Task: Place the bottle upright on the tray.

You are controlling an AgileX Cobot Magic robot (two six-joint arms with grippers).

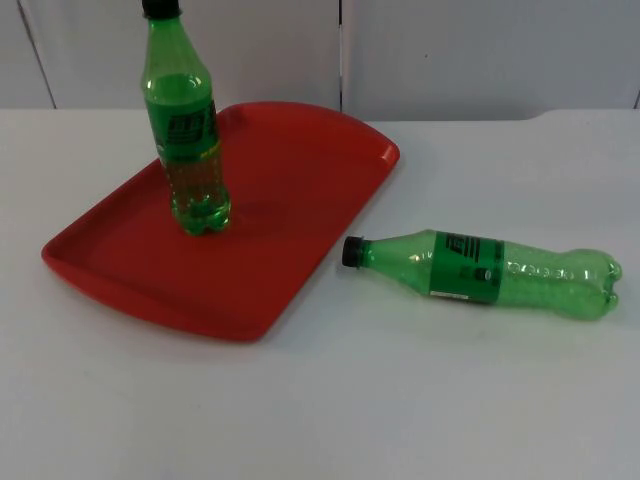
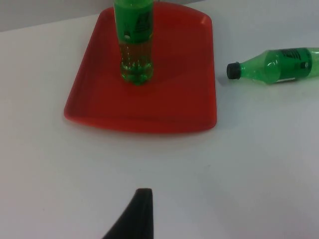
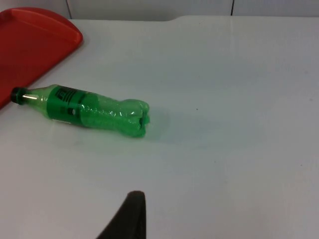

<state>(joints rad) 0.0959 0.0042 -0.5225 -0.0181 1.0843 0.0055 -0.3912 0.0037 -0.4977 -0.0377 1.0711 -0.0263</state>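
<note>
A white table top runs back to a grey partition wall across the upper edge of the top view. On the left half of that view lies a red tray, set at an angle, its rounded corner toward the upper middle and its long rim toward the lower left. A green plastic bottle with a black cap stands upright on the tray, left of the tray's centre, its cap at the upper edge of the frame and its base resting on the tray floor. A second green bottle of the same kind lies on its side on the bare table at the right of the top view, just beside the tray's right edge but apart from it, its black cap pointing left toward the tray and its base pointing right. The left wrist view looks over the tray with the upright bottle on it and the lying bottle beyond its edge, with one black fingertip of the left gripper over bare table. The right wrist view looks at the lying bottle, a corner of the tray, and one black fingertip of the right gripper over bare table, well apart from the bottle. Neither gripper touches or holds anything; whether their fingers are spread or closed cannot be told.
</note>
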